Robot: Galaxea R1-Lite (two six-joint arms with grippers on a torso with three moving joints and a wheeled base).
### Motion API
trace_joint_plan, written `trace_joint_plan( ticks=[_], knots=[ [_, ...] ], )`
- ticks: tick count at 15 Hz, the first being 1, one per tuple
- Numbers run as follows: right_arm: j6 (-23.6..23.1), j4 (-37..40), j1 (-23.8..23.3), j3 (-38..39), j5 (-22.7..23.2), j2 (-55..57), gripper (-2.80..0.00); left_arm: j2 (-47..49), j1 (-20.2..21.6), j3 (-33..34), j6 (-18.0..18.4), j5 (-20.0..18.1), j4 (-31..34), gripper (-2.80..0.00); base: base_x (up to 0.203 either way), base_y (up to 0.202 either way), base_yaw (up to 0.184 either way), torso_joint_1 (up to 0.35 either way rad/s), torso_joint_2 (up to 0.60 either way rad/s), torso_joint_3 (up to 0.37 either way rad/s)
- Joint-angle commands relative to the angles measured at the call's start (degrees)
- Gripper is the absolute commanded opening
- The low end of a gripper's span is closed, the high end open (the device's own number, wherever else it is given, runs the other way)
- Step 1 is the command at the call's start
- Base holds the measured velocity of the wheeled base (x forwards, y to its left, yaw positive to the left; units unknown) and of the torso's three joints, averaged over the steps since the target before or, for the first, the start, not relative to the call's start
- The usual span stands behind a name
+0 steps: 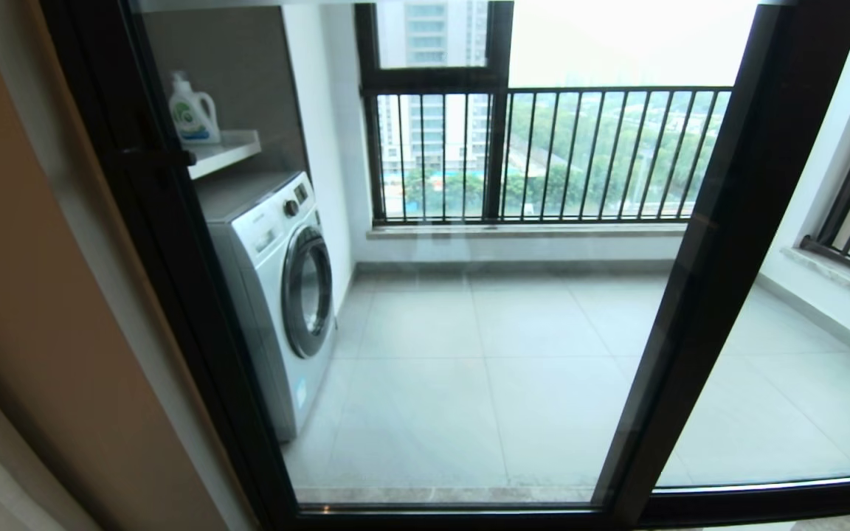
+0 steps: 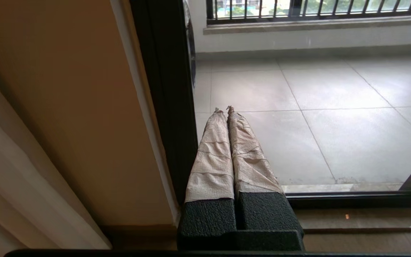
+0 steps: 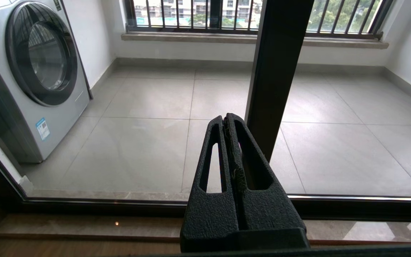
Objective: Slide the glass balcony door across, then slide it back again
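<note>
The glass balcony door [image 1: 161, 243] fills the head view, its black left upright standing against the tan wall. A small black handle [image 1: 174, 157] sticks out from that upright. Neither arm shows in the head view. My left gripper [image 2: 224, 109], its fingers [image 2: 212, 157] wrapped in pale tape, is shut on nothing and hangs low beside the door's left upright [image 2: 168, 107], in front of the glass. My right gripper [image 3: 228, 119] is also shut and empty, low before the glass, next to a black upright [image 3: 277, 71].
Behind the glass stand a white washing machine [image 1: 277, 295] and a detergent bottle [image 1: 192, 110] on a shelf. A black-railed window [image 1: 543, 155] closes the balcony's far side. A second glass panel [image 1: 801, 369] lies right of the wide black upright [image 1: 727, 258]. The bottom track [image 1: 469, 509] runs along the floor.
</note>
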Motion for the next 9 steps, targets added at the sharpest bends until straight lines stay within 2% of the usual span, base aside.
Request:
trace_joint_plan(
  ticks=[1, 9],
  knots=[
    [-0.1, 0.0, 0.0, 0.7, 0.0, 0.0, -2.80, 0.2, 0.0, 0.0, -0.2, 0.0, 0.0, -2.80, 0.000, 0.000, 0.000, 0.000, 0.00, 0.000],
    [1.1, -0.1, 0.0, 0.7, -0.2, 0.0, -2.80, 0.2, 0.0, 0.0, -0.2, 0.0, 0.0, -2.80, 0.000, 0.000, 0.000, 0.000, 0.00, 0.000]
  ],
)
